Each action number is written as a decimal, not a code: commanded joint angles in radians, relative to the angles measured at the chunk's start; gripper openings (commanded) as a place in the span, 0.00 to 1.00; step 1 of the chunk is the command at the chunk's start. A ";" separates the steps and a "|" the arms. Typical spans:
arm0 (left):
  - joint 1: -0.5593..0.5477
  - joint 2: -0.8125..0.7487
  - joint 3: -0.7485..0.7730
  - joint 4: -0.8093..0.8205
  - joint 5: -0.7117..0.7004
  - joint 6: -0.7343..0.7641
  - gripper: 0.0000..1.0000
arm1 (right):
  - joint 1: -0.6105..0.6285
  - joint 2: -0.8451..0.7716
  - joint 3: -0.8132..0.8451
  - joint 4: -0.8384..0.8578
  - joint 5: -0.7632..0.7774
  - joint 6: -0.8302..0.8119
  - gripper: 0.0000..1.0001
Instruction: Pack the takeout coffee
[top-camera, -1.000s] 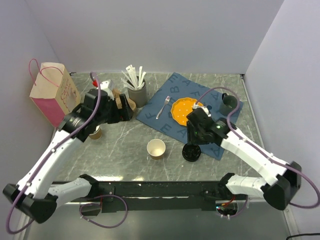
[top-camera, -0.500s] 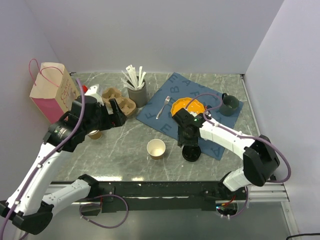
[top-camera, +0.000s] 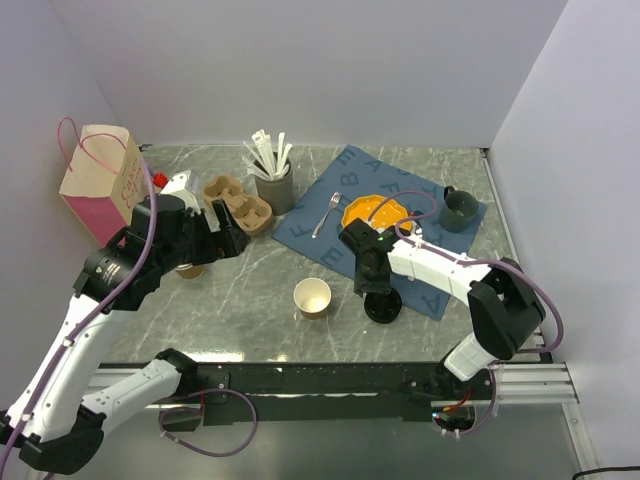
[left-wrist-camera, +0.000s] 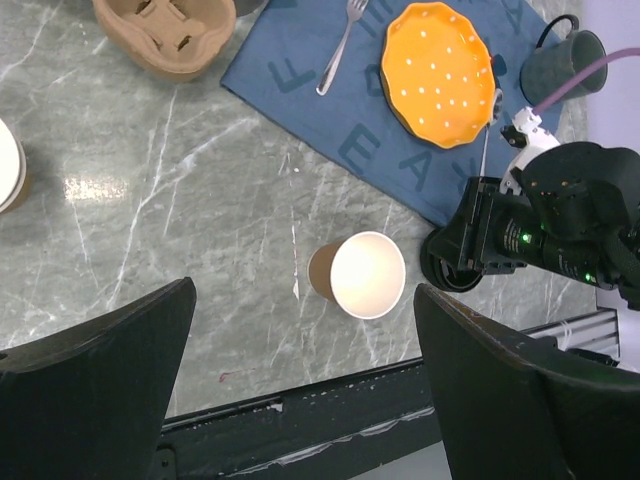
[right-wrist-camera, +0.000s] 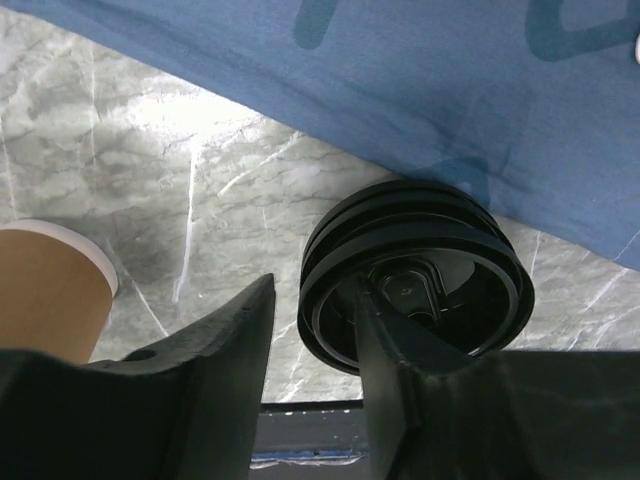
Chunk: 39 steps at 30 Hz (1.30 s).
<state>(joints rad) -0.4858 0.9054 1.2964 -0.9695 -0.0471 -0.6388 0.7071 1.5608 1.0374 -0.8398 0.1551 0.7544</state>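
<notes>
Top view: we see a stack of loose black lids on the marble table (top-camera: 250, 300) at the near edge of the blue cloth (top-camera: 305, 232), just right of the lidless cup (top-camera: 312, 297). Only black lids show to us; there is no cup under them. The right gripper (top-camera: 368, 284) sits over the stack's far-left rim. The left gripper (top-camera: 228, 242) hangs beside the pulp cup carrier (top-camera: 238, 200), well apart from the lids. A second brown cup (top-camera: 190, 268) peeks out under that arm. The pink paper bag (top-camera: 100, 185) is at far left and the holder of white sticks (top-camera: 277, 186) stands at the back. The fork (top-camera: 327, 213), orange plate (top-camera: 372, 212) and dark mug (top-camera: 457, 208) lie on the cloth. Left wrist view: we read the left jaws as spread wide with nothing between them. The lidless cup is on the table below the gap, and the black lids are at right under the right arm's black wrist. Right wrist view: the fingers (right-wrist-camera: 210, 380) are parted by a narrow gap. One lies over the stack, the other beside it, and the stack's left rim shows in the gap. We cannot tell whether either touches it. The stack meets the cloth's edge, and the lidless cup is at lower left.
</notes>
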 joint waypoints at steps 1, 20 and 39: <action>0.003 0.000 0.001 0.043 0.038 0.034 0.97 | -0.003 -0.001 0.044 -0.013 0.055 0.022 0.41; 0.003 0.035 0.057 0.035 0.038 0.067 0.97 | -0.003 -0.142 0.033 -0.002 0.006 0.017 0.20; 0.003 0.112 0.106 0.230 0.412 -0.123 0.89 | -0.001 -0.583 0.124 0.391 -0.521 -0.224 0.21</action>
<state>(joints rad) -0.4858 1.0374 1.3693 -0.8856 0.2020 -0.6540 0.7067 1.0897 1.1439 -0.7136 -0.1242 0.6155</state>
